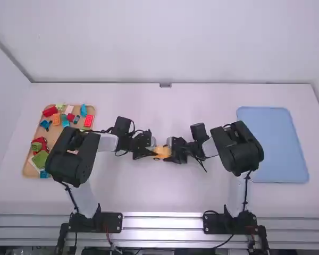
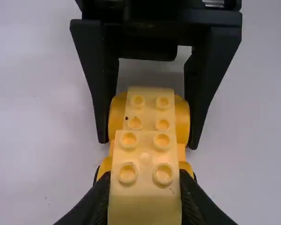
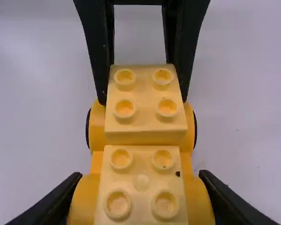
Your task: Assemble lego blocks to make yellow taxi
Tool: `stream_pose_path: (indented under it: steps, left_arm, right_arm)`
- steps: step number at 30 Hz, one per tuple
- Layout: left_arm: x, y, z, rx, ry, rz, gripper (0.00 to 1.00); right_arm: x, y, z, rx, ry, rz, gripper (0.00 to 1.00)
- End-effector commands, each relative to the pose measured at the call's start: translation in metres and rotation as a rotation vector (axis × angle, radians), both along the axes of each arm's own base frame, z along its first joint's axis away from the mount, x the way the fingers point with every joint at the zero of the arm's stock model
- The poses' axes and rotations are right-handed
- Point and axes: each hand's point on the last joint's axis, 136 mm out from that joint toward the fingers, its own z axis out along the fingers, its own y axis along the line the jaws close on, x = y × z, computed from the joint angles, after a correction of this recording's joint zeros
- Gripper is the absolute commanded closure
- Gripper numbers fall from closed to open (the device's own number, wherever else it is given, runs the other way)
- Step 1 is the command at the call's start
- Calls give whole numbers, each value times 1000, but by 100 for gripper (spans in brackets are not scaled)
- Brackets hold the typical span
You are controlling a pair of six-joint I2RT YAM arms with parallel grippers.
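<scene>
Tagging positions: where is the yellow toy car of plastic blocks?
In the high view, the yellow car is near the white table's middle, held by the left gripper and right gripper.

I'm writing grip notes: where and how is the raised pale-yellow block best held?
Probably by its two opposite side walls, coming from the left arm's side, as the left gripper does. The raised block has flat walls there, while studs cover its top and the lower studded block crowds its other end.

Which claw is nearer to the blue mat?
Right: the right claw holds the yellow car at the end toward the blue mat; the left claw holds the farther end.
</scene>
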Motion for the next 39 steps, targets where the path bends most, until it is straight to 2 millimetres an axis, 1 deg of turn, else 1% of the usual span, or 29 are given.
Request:
stream_pose_path:
  steps: [1,2,3,4,5,8,12,14,15,16,18,19,20,21,27,30,32,35,39]
  left_arm:
    - [-10,-7,-5,-3,36,-23,63]
    - [-9,-6,-4,-10,35,-21,57]
    - [-9,-6,-4,-12,35,-22,56]
    - [-8,-6,-3,-12,34,-20,50]
    - [-7,-6,-3,-12,32,-19,45]
    - [-5,-6,-1,-13,27,-19,36]
    - [-1,-7,3,-18,14,-20,33]
    - [3,-9,11,-33,-6,-24,31]
    - [6,-9,17,-44,-18,-23,30]
    - [9,-7,29,-65,-32,-22,30]
    - [12,-5,44,-86,-40,-20,30]
    - [13,-4,52,-91,-42,-16,36]
    - [13,-3,54,-92,-43,-13,46]
    - [14,-3,55,-92,-44,-12,98]
    - [1,-10,45,-86,-7,-39,98]
    - [-1,-9,31,-61,42,-23,98]
    - [-1,-7,26,-54,70,-4,98]
    - [-3,-6,15,-46,105,3,98]
    - [-7,-5,-4,-37,150,4,98]
  right_arm:
    - [0,3,-3,-8,14,1,76]
    - [0,2,-3,-8,14,0,76]
    - [0,2,-3,-7,14,0,76]
    - [0,2,-3,-8,14,0,76]
    - [0,2,-3,-8,14,0,76]
    - [0,2,-3,-7,14,0,77]
    - [0,2,-3,-7,14,0,76]
    - [0,2,-3,-8,14,0,77]
    - [0,2,-3,-8,14,0,76]
    - [0,2,-3,-8,14,0,76]
    - [0,2,-3,-7,15,0,76]
    - [0,2,-3,-8,15,0,76]
    - [0,2,-3,-7,15,1,76]
    - [0,2,-3,-7,14,1,76]
    - [0,2,-3,-7,14,0,76]
    - [0,2,-3,-7,15,1,76]
    - [0,2,-3,-7,15,1,76]
    - [0,2,-3,-7,14,1,76]
    - [0,2,-3,-7,14,0,76]
